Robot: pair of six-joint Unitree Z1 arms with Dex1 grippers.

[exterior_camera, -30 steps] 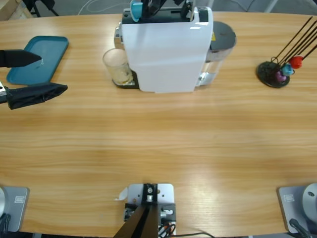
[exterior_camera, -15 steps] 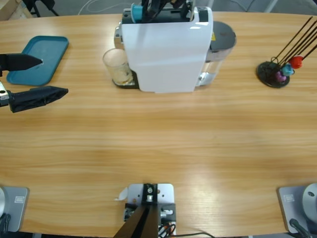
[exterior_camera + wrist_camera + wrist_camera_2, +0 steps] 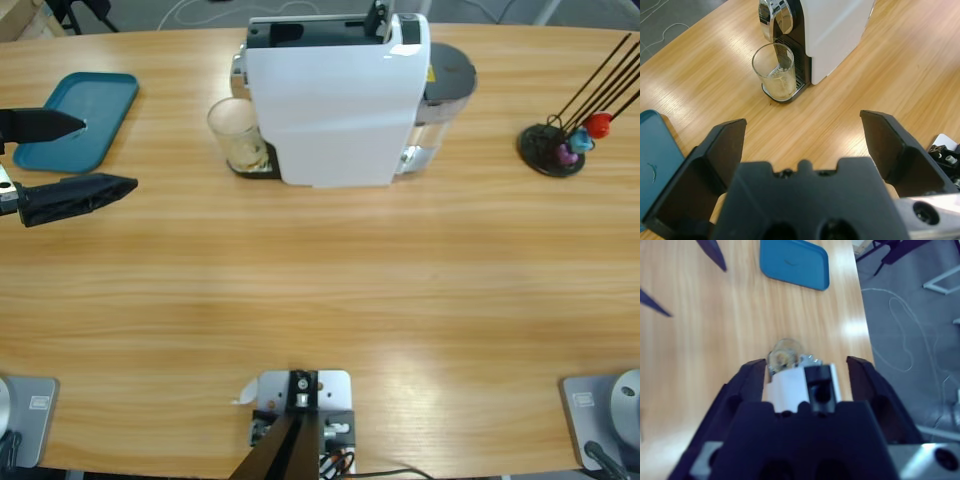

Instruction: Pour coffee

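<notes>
Since a second ago your right gripper (image 3: 807,375) has lifted off the white machine (image 3: 335,100), jaws spread empty, leaving the splayed left gripper (image 3: 75,155) room toward the glass (image 3: 238,135) of coffee (image 3: 780,87).

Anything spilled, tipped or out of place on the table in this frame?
Nothing stands out. The glass stands upright on the drip tray of the white machine, with a little coffee inside and no spill visible around it. The blue tray lies flat, and the capsule stand is upright.
</notes>
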